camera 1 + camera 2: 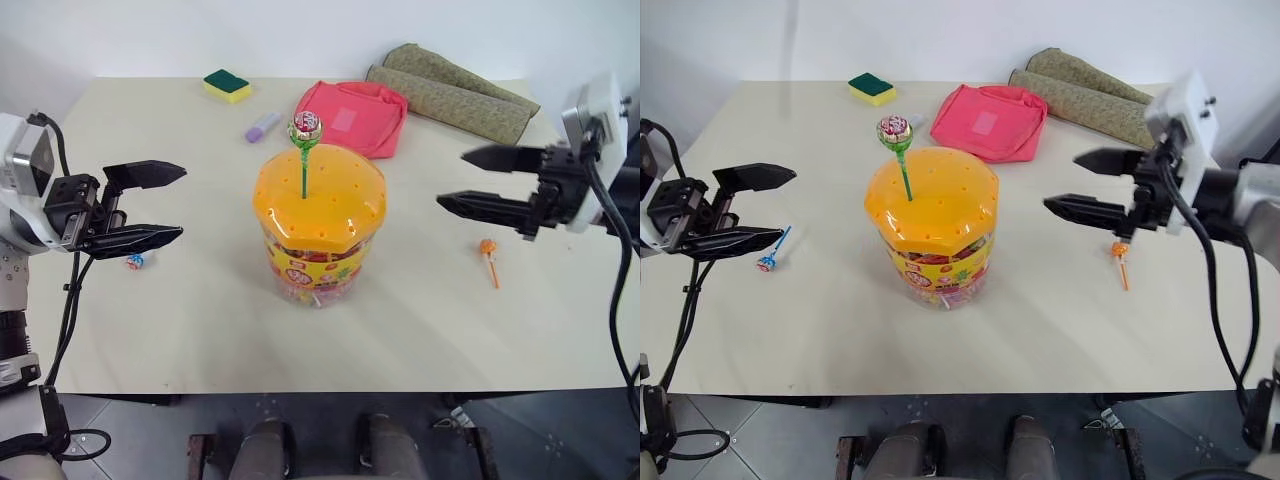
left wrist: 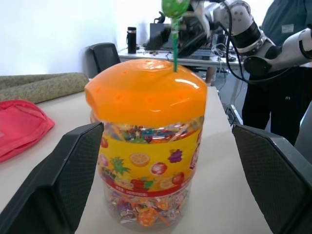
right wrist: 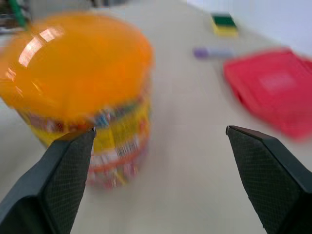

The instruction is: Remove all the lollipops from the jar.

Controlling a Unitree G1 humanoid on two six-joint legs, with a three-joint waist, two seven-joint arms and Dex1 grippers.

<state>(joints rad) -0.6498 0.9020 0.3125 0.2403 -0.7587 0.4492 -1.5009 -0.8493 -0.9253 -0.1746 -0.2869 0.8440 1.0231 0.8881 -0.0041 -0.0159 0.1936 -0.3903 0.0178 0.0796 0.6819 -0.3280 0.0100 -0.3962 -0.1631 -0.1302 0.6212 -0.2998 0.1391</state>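
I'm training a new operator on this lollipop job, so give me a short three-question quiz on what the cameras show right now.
1. How many lollipops stand in the holes of the clear plastic jar with the orange lid?
2. True or false: the orange-stick lollipop lies on the cream table, on the robot's right side.
3. Which end effector is shut? A) left end effector B) right end effector C) neither

Key
1. One: the green-stick lollipop.
2. True; the blue-stick lollipop lies on the left.
3. C
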